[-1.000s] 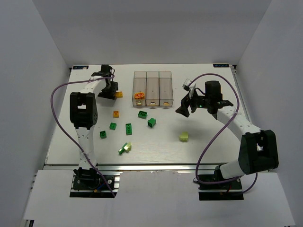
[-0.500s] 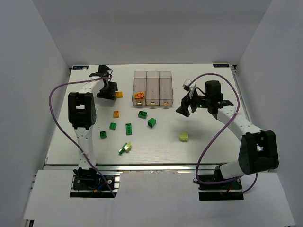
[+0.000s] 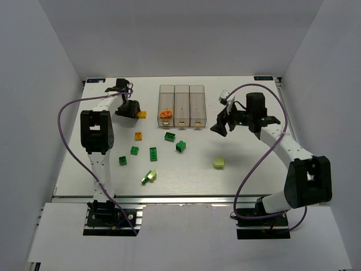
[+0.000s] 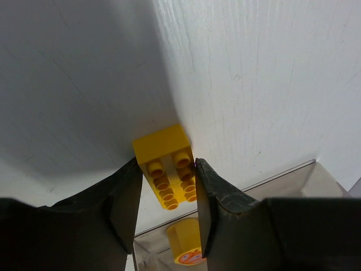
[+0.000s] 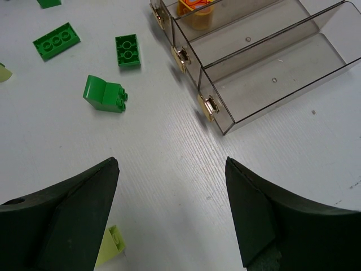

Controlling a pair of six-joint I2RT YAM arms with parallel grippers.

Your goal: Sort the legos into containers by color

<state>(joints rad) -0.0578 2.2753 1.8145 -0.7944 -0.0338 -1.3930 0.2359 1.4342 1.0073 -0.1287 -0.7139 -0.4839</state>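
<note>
My left gripper (image 3: 134, 111) is shut on an orange brick (image 3: 142, 114) left of the three joined clear containers (image 3: 181, 90). In the left wrist view the brick (image 4: 162, 145) sits between my fingers (image 4: 127, 192), low over the table by the left bin's wall. That bin holds an orange piece (image 3: 166, 114). My right gripper (image 3: 221, 125) is open and empty, right of the bins. Green bricks (image 3: 170, 136) (image 3: 180, 146) (image 3: 153, 153), a small orange brick (image 3: 138, 135) and pale yellow-green bricks (image 3: 219, 163) (image 3: 149, 177) lie loose.
The right wrist view shows the bins' latched ends (image 5: 206, 107), green bricks (image 5: 105, 94) (image 5: 127, 51) and a pale yellow-green brick (image 5: 111, 244) by my left finger. Two more green bricks (image 3: 135, 150) (image 3: 122, 160) lie at the left. White walls enclose the table.
My left gripper has shifted slightly with the orange brick still in it. My right gripper has drawn a little back and to the right.
</note>
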